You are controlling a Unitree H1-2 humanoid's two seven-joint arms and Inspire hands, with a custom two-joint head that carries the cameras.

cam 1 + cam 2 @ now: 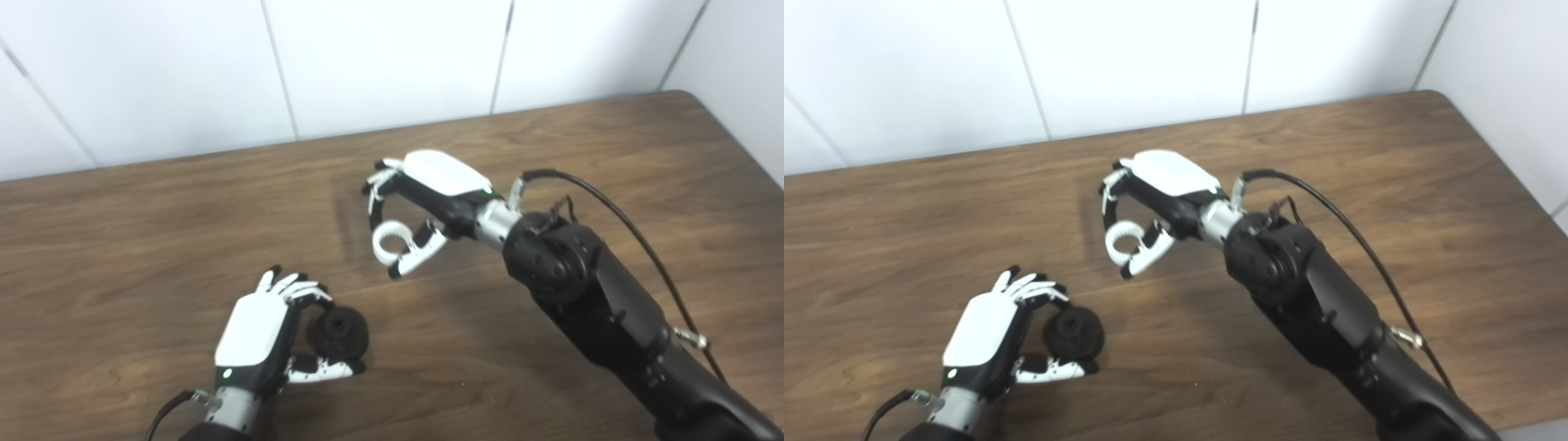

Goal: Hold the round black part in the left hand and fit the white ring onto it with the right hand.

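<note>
Round black part point(338, 331) sits in the left hand point(263, 331), pinched between the curled fingers point(304, 290) on its upper side and the thumb point(321, 369) beneath; its hubbed face turns upward. That hand is low over the wooden counter point(153, 233), near the front edge; whether the part touches the wood cannot be told. White ring point(388, 241) lies up and to the right of the black part, well apart from it, clamped in the right hand point(422, 202) between down-curled fingers point(375, 195) and thumb point(416, 252). Ring is held roughly flat, its opening plainly visible. The right hand's white back faces upward, beyond the black part; its dark forearm point(606, 306) runs off to the lower right of the part, with a black cable point(618, 214) looping from the wrist. White panelled wall point(392, 61) stands behind the counter, far side from the black part.
</note>
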